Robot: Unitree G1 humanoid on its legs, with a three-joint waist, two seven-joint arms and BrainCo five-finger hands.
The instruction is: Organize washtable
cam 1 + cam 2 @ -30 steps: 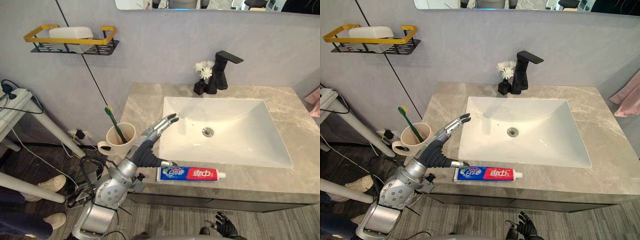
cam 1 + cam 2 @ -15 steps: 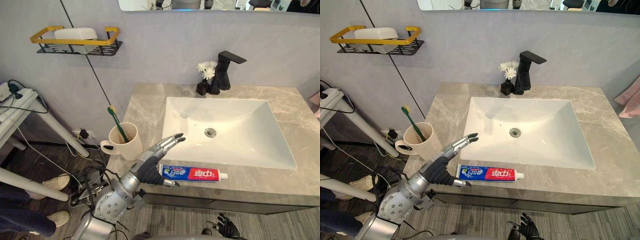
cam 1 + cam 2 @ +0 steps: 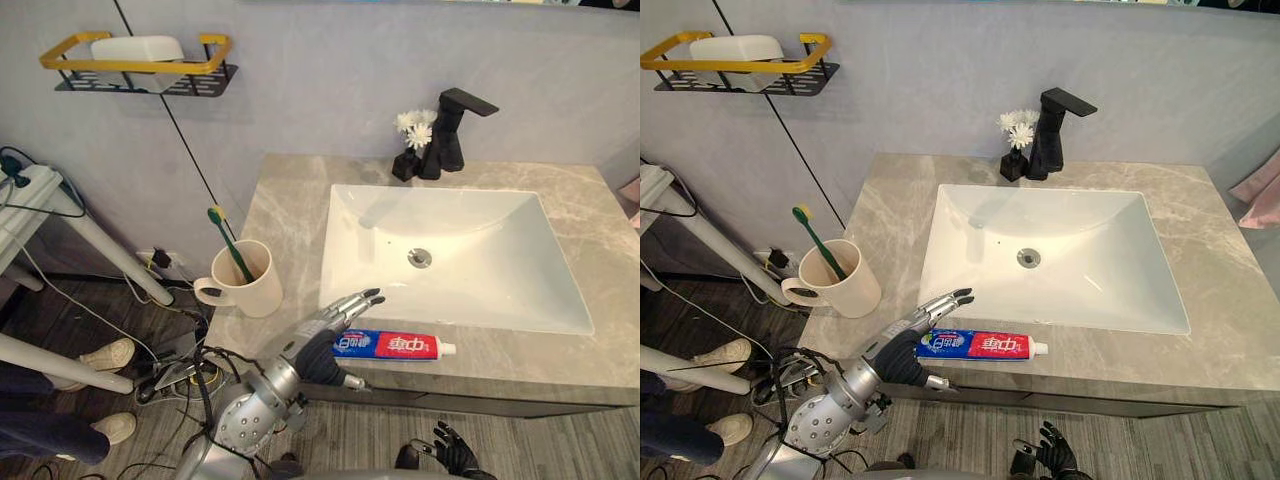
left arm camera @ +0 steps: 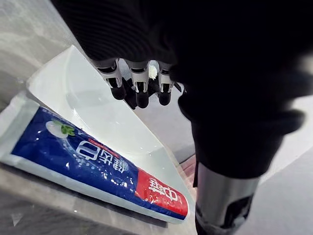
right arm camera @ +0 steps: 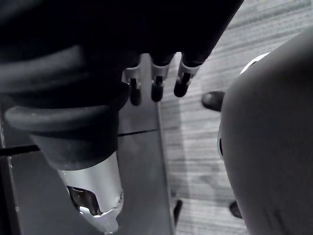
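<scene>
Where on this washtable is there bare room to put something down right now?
Bare stone: the counter strip left of the sink, between the mug and the back wall. Also the strip right of the sink, and behind it right of the faucet. Crowded: the front edge, where the toothpaste lies with the left hand open at its end.

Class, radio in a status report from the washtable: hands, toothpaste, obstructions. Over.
Left hand open, fingers over flat end of toothpaste tube, no grip. Right hand open, hanging low. Tube flat along front of counter, path clear.
</scene>
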